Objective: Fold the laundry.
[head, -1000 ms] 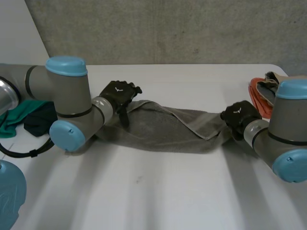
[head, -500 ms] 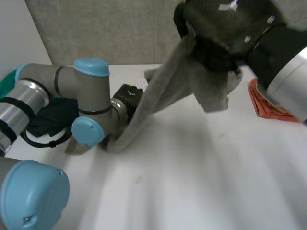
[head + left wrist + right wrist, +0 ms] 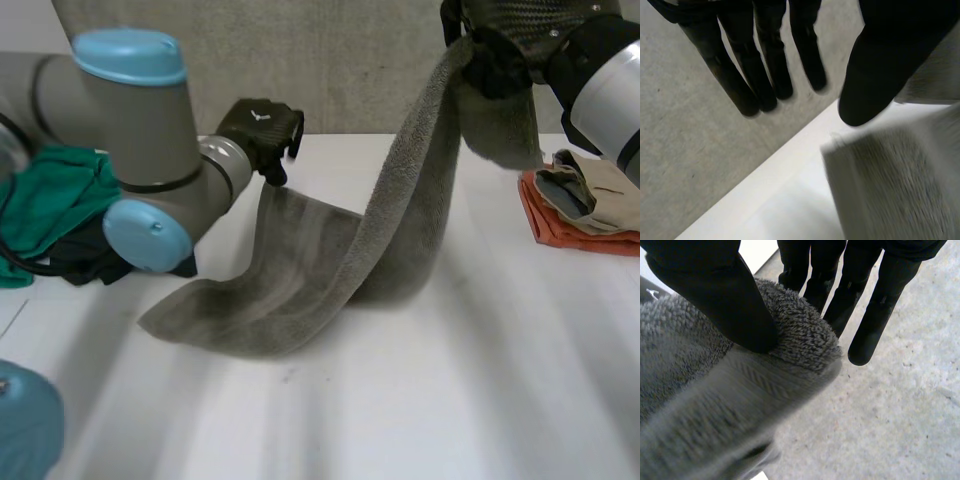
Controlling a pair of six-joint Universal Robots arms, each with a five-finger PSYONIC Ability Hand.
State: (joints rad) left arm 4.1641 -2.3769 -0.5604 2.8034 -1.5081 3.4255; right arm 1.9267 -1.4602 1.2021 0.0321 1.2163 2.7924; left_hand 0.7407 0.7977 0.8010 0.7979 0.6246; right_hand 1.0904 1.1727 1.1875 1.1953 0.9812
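The grey towel [image 3: 300, 290] trails across mid-counter [image 3: 450, 400], its 1 o'clock end pinched aloft by the right hand [image 3: 515, 30]. The left hand [image 3: 262, 125], fingers straight and empty, hovers at the 10 o'clock corner. It should probably grasp that corner before any fold.

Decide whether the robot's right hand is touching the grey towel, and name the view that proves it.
Touching. In the right wrist view the right hand presses its thumb into the towel, with its fingers behind the folded edge.

Noted white table [image 3: 450, 400], grey wall [image 3: 330, 60] behind far edge, green and dark cloths [image 3: 45, 200] at left edge, folded stack [image 3: 585, 210] at right edge.
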